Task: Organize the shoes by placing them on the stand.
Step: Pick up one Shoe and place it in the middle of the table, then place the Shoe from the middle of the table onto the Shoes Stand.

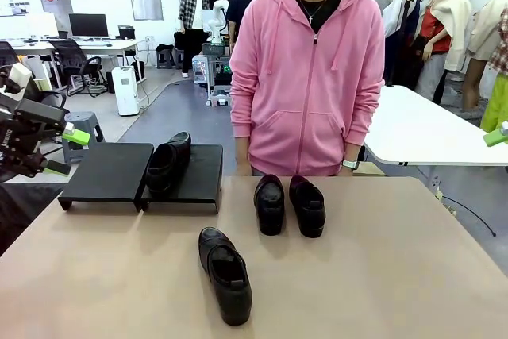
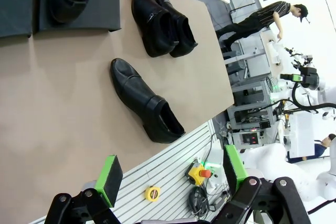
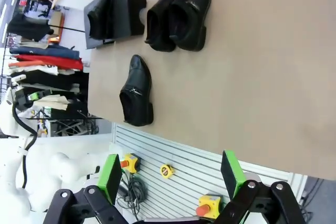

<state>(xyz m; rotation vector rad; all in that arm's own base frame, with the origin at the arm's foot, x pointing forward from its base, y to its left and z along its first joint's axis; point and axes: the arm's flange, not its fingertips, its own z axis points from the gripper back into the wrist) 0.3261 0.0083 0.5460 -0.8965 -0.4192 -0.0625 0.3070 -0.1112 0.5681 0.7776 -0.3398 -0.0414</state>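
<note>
Two black stand platforms sit side by side at the table's far left. The right platform carries one glossy black shoe. Two more shoes stand as a pair at the far middle, in front of the person. A single shoe lies nearer me, toe pointing away. My left gripper hangs open off the table's left edge, beside the stand, holding nothing. My right gripper is open and empty, high off the table's right side. Its wrist view shows the single shoe and the pair.
A person in a pink hoodie stands at the far edge with hands down. The tan table has free room on its right half and front left. A white table stands behind at the right.
</note>
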